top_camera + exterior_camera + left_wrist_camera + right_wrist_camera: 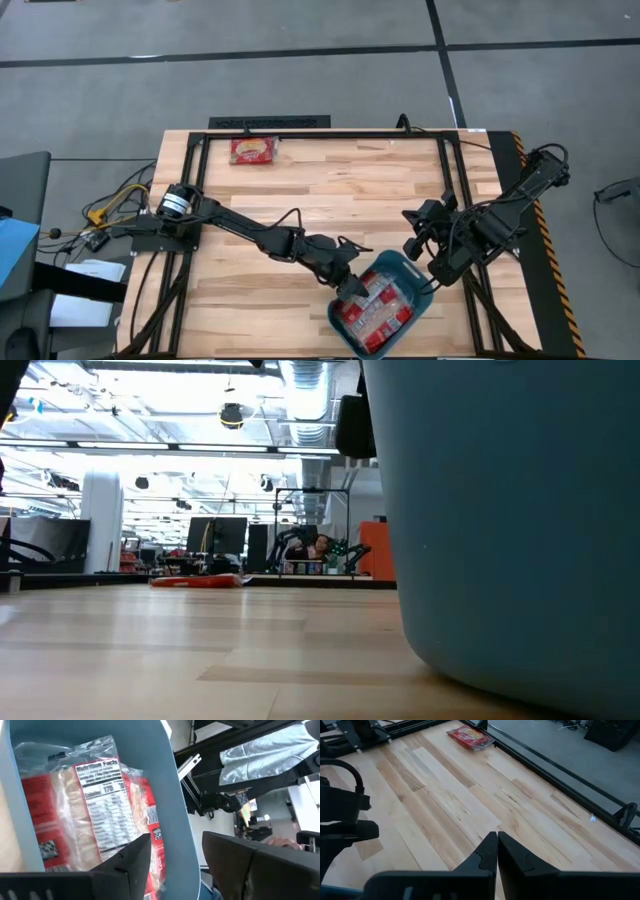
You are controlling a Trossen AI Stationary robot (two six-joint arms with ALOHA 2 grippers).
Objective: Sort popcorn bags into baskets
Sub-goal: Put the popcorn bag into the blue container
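The right gripper point(497, 851) shows its two dark jaws pressed together, tip against tip, with nothing between them. They hang above the light wooden plank counter point(470, 805), which has pale and darker boards running along it. At the far end of the counter lies one small flat red popcorn bag with a glossy wrapper point(470, 737), flat on the wood, just beside the black metal frame rail point(555, 765) that runs along the counter's edge. Beyond the rail there is grey carpet floor point(560, 740). On one side of the picture a part of the other dark robot arm point(340, 815) is seen, with a black cable curving over it.
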